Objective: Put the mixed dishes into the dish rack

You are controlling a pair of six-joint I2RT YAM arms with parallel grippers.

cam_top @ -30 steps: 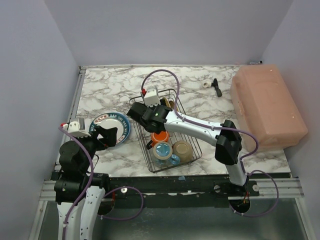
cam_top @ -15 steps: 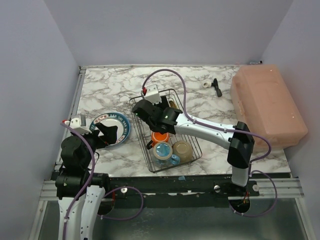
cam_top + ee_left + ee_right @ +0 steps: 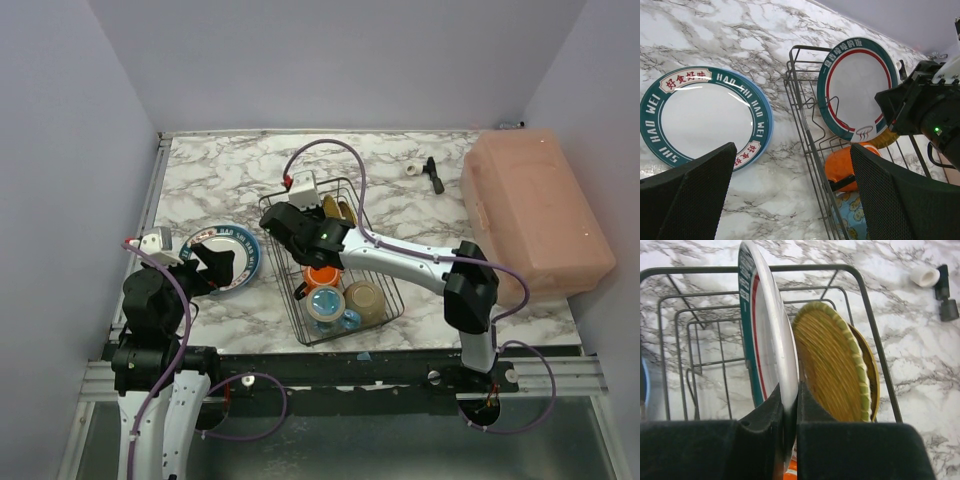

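Nearest, the left gripper [image 3: 792,145] hangs over the near left part of the marble table [image 3: 220,170], its fingers [image 3: 695,195] spread wide with nothing between them. Below it the blue-rimmed plate [image 3: 705,117] lies flat on the table, just outside the left wall of the dish rack [image 3: 810,267]. That wire wall stands between the left gripper and the dishes inside. At the rack's near end the blue mug with a yellow pattern outside and a tan bowl [image 3: 365,297] sit side by side, with the orange mug [image 3: 850,162] just beyond them. The right arm [image 3: 400,258] reaches in from the right above these and hides part of the rack's middle in the top view. The right gripper [image 3: 790,395] is clamped on the rim of the green-rimmed white plate [image 3: 767,340], one finger on each face. This plate stands on edge in the rack, near the middle of its width. Just behind it the larger yellow plate [image 3: 832,370] and the small yellow dark-rimmed plate [image 3: 871,375] also stand on edge; whether they touch it I cannot tell. Beyond the rack a small black tool [image 3: 433,175] and a white piece [image 3: 413,169] lie on bare table, and the large pink box [image 3: 535,210] sits along the right side
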